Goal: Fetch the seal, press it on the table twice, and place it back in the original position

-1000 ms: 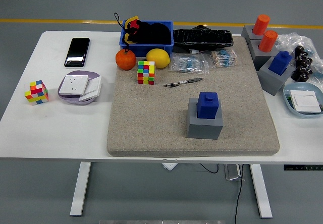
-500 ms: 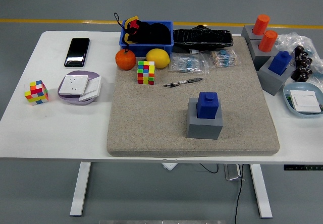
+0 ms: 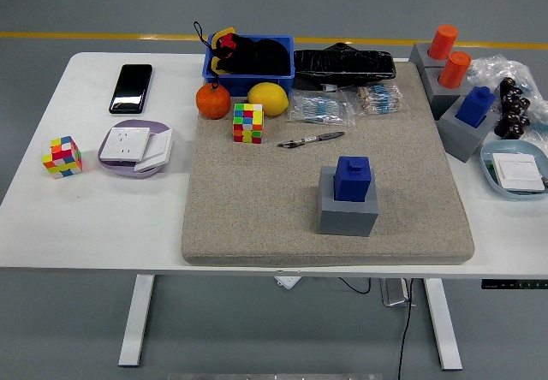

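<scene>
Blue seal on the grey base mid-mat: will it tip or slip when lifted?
The blue seal looks blocky and rigid, so probably a firm grip. It sits upright in its grey base, likely lifting straight out. Its smooth faces might be slightly slippery.

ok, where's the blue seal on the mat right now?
In the head view, the blue seal sits in its grey holder on the beige mat, right of centre toward the near edge, below the pen.
</scene>
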Tool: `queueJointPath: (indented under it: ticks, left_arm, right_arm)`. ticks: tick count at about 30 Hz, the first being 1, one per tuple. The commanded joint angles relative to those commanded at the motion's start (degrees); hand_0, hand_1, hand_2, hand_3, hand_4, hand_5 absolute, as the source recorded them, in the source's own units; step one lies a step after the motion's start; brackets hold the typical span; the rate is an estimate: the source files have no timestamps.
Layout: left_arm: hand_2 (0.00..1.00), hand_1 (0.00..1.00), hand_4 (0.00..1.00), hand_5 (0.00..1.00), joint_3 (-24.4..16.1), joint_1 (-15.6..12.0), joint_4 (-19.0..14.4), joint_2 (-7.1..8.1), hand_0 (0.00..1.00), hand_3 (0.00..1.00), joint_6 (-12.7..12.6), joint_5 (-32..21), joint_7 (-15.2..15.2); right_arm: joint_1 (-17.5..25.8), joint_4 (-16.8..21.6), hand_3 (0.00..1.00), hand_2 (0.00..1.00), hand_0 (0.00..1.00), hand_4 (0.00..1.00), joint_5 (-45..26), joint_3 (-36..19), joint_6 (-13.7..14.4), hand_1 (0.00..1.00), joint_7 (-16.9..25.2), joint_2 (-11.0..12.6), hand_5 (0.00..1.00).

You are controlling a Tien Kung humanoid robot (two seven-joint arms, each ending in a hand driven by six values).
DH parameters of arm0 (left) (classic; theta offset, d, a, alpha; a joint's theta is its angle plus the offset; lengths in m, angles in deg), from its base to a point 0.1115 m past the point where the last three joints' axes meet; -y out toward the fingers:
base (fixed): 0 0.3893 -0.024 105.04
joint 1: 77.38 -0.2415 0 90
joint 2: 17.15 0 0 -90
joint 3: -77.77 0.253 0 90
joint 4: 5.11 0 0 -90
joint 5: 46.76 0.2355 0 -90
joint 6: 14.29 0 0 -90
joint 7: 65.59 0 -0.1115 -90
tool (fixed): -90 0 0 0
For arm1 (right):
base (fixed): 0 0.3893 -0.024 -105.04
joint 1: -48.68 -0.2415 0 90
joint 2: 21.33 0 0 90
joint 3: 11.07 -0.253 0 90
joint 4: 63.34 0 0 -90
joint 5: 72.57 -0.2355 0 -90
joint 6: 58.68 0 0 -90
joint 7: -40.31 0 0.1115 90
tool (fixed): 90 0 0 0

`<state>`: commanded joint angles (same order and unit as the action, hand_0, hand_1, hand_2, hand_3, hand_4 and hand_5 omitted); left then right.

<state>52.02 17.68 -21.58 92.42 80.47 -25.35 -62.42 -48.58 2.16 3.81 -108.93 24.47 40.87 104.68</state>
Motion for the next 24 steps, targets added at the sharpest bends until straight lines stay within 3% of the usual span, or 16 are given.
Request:
queueJointPath:
  ticks: [24]
  left_arm:
    - [0.744,0.748,0.799,0.483,0.3,-0.1,0.0,-0.10,0.789,0.776,0.1,0.0,0.1]
  right_arm:
    - [0.6,0.0,0.800,0.821,0.891,0.998,0.1,-0.6,0.0,0.844,-0.1,-0.2,0.646]
